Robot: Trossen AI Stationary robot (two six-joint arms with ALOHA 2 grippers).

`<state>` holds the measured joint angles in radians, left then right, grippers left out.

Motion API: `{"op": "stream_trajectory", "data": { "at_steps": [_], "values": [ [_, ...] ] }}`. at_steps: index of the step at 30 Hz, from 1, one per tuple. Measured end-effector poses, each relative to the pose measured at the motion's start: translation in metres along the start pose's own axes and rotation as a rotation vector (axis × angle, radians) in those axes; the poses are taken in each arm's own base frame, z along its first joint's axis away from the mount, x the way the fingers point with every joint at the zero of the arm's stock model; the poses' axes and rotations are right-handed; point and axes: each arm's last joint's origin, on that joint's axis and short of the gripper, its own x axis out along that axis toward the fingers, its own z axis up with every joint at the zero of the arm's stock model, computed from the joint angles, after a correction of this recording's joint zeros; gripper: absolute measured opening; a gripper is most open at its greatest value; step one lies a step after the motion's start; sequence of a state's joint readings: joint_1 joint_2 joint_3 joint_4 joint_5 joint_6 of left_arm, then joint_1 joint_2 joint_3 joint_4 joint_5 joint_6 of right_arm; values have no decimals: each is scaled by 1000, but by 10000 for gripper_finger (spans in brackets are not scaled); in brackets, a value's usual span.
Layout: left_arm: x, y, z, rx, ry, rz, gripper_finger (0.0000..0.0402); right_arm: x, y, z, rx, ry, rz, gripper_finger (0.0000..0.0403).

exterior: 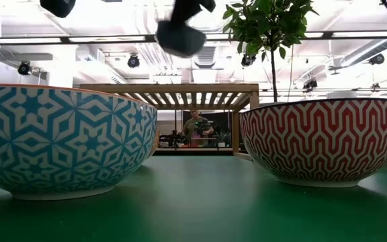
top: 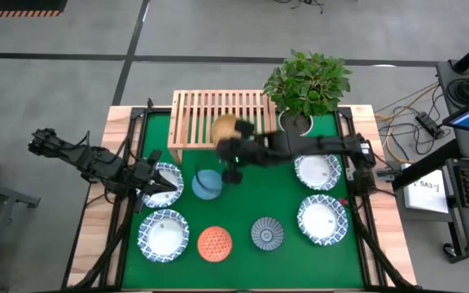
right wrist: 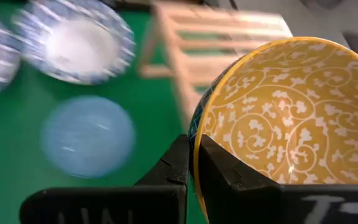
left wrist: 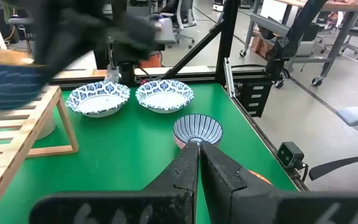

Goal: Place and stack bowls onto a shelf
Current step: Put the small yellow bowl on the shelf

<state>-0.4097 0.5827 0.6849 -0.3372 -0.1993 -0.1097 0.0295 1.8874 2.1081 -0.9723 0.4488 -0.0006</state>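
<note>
Presently, my right gripper [right wrist: 193, 163] is pinched on the rim of the yellow-orange bowl [right wrist: 283, 112], one finger inside the rim and one outside, holding it tilted. From above, this bowl [top: 225, 127] sits over the front edge of the shelf [top: 198, 110], with my right arm stretched across from the right side of the table. The pictures do not settle whether the bowl touches the slats.

The plain blue bowl [top: 208, 184] lies on the green mat [top: 243, 216] just in front of the shelf, below my right gripper [top: 233, 155].

My left gripper [left wrist: 199, 148] has its fingers pressed together with nothing between them. From above it [top: 155, 183] hangs over the middle of a white bowl with blue patterned rim [top: 163, 184], beside the plain blue bowl.

A second white patterned bowl [top: 164, 235] lies at front left. Two more [top: 317, 171] [top: 322, 220] lie on the right side of the mat, one behind the other. The red-orange bowl [top: 214, 242] and the grey-blue striped bowl [top: 267, 233] lie along the front, apart from each other.

A potted plant [top: 308, 85] stands at the shelf's right end. A person [exterior: 195, 128] shows in the room beyond the shelf.
</note>
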Motion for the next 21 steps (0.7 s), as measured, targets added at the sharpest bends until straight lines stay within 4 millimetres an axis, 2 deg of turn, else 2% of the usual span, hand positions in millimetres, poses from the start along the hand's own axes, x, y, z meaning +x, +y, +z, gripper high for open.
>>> {"op": "stream_trajectory", "data": {
  "at_steps": [5,11,21],
  "values": [
    [0,0,0,0,0,0,0,21,-42,-9,52,86,-74,12],
    [0,0,0,0,0,0,0,33,-78,-17,130,137,-78,12],
    [0,0,0,0,0,0,0,48,-111,-33,216,214,-76,12]
  ]
}}
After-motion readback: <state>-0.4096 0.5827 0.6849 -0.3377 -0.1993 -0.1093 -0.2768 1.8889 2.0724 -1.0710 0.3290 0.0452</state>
